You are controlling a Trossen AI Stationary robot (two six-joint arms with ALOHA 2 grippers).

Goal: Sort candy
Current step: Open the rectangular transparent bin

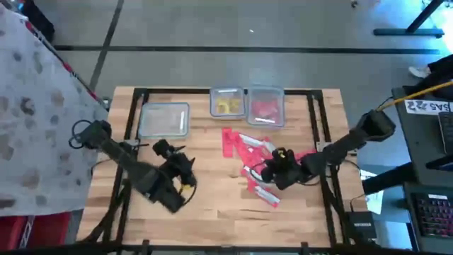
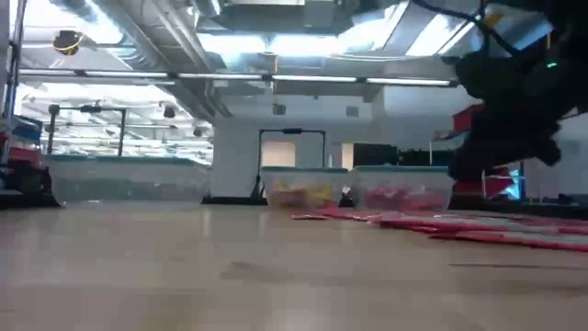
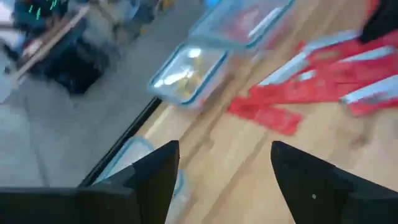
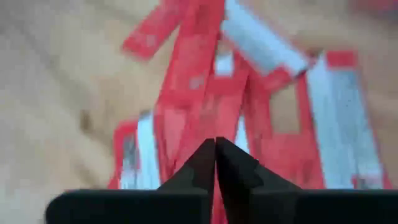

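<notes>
The candy is a loose pile of flat red packets (image 1: 248,150), some with silvery backs, lying on the wooden table right of centre. They also show in the left wrist view as packets (image 3: 311,93) and in the low view as a thin red layer (image 2: 459,225). My right gripper (image 1: 263,172) is shut at the pile's near right side, slanting down, its tips (image 4: 216,144) over the red packets (image 4: 199,81). My left gripper (image 1: 185,164) hangs open above bare wood left of the pile, with nothing between its fingers (image 3: 163,180). My right gripper comes at the pile slanting down from the table's right, fingers shut tip to tip. A long red packet (image 4: 186,106) runs out from just past the tips. Whether the tips touch or hold it, I cannot tell.
Three clear tubs stand along the far edge. The large one (image 1: 164,119) on the left shows nothing inside, the middle one (image 1: 212,103) holds yellow pieces and the right one (image 1: 283,108) holds red ones. Black frame rails (image 1: 134,120) border the table. Bare wood lies near and left.
</notes>
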